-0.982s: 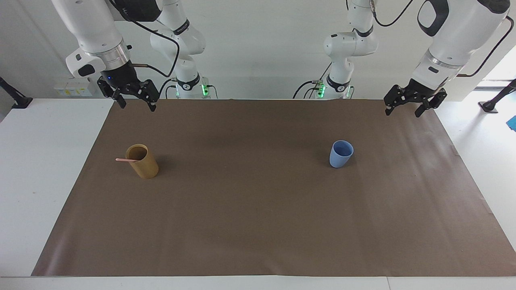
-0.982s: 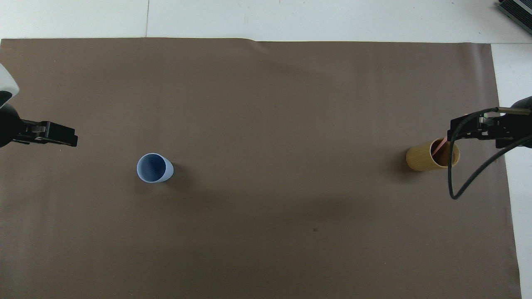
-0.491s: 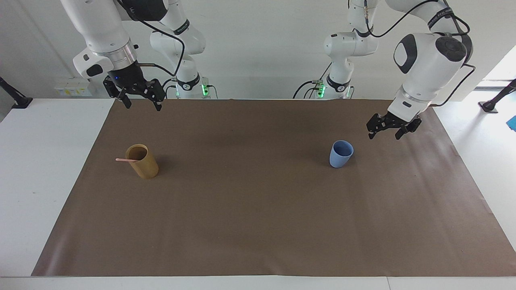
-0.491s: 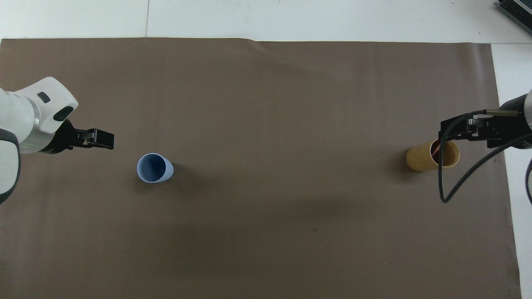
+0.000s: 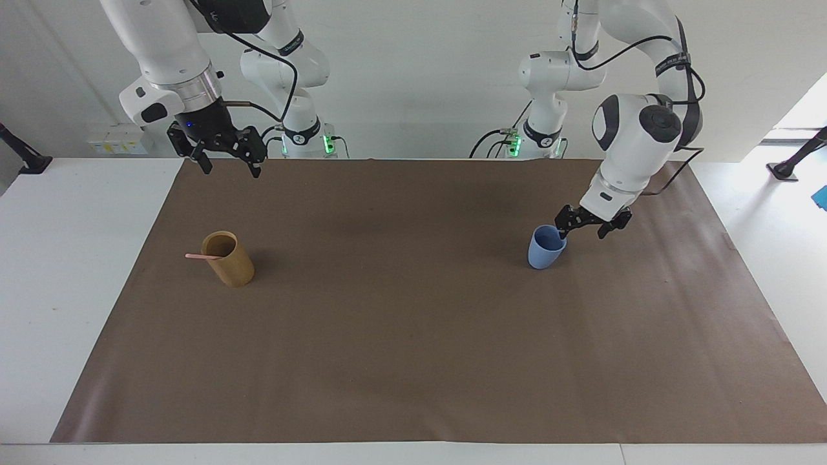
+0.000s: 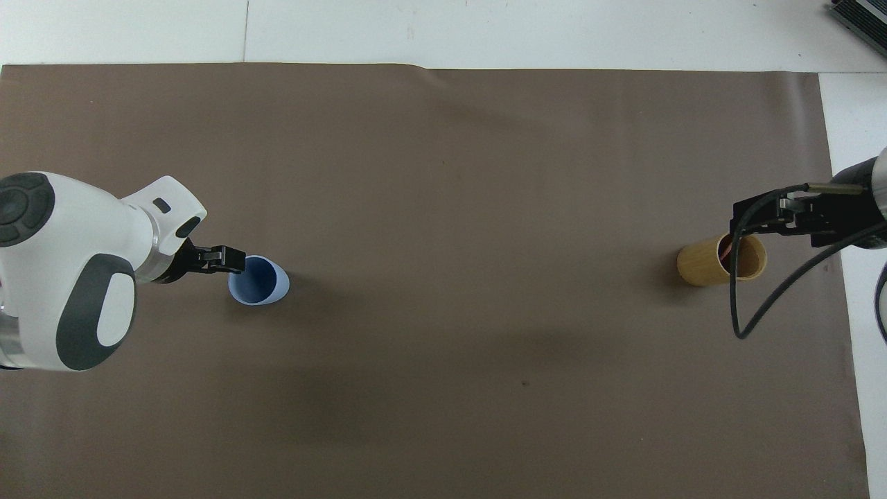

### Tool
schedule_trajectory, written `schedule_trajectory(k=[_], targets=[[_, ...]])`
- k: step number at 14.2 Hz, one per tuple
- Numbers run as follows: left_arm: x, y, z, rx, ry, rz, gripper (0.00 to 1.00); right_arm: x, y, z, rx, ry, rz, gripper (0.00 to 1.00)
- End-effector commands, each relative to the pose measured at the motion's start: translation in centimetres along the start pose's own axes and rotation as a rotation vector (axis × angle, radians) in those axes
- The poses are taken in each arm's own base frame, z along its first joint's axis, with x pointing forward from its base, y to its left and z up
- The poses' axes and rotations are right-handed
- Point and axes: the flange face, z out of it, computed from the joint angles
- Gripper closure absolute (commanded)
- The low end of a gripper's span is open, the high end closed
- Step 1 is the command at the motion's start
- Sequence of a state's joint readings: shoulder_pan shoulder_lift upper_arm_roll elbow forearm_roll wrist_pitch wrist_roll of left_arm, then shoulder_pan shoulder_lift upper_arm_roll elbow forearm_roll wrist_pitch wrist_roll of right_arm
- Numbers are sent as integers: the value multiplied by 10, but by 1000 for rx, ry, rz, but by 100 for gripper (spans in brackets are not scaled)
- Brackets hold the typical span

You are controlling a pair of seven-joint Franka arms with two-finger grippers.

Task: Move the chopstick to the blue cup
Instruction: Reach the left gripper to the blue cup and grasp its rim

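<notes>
One pale pink chopstick point(image 5: 203, 256) leans in the tan cup point(image 5: 230, 263), its tip sticking out over the rim; in the overhead view the chopstick point(image 6: 725, 248) shows only inside the tan cup point(image 6: 703, 264). The blue cup point(image 5: 546, 249) stands upright and empty toward the left arm's end, and it also shows in the overhead view point(image 6: 259, 281). My left gripper point(image 5: 582, 233) is open and low, right beside the blue cup's rim; it shows in the overhead view too point(image 6: 229, 258). My right gripper point(image 5: 230, 170) is open, raised over the mat near the tan cup.
A brown mat point(image 5: 413, 361) covers most of the white table point(image 5: 71, 258). A black cable point(image 6: 745, 305) loops down from the right wrist beside the tan cup. A dark device point(image 6: 859, 19) lies at a table corner.
My left arm has swung down and inward from the mat's edge to the blue cup's rim. My right gripper has shifted slightly and stays raised. The cups and the chopstick have not moved.
</notes>
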State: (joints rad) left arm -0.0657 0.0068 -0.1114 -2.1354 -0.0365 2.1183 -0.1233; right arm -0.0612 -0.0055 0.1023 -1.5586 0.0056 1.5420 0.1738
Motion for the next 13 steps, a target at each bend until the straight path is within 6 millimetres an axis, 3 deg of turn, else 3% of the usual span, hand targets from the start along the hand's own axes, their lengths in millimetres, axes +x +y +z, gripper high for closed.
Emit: schedule_trajectory(k=[1,3,4,5,6,7,13], targets=[[-10,7,20,-5,1,-14,0,-6,12,-1,17,-16,-1,0],[-15,5,37,-5,-6,-16,0,-7,18,3,16,-25,2,0],[-15,5,39,-5,-6,-17,6,-6,21,2,17,-22,6,0],[-15,5,39,-5,-6,-17,46,-6,20,3,17,-20,5,0],[-15,5,39,-5,-8,-14,92,-5,23,4,18,-20,11,0],[-14,5,38,-5,-5,-4,100,-5,24,4,19,-16,14,0],[-4,12,27,-9,7,-6,100,-3,30,3,20,-13,36,0]])
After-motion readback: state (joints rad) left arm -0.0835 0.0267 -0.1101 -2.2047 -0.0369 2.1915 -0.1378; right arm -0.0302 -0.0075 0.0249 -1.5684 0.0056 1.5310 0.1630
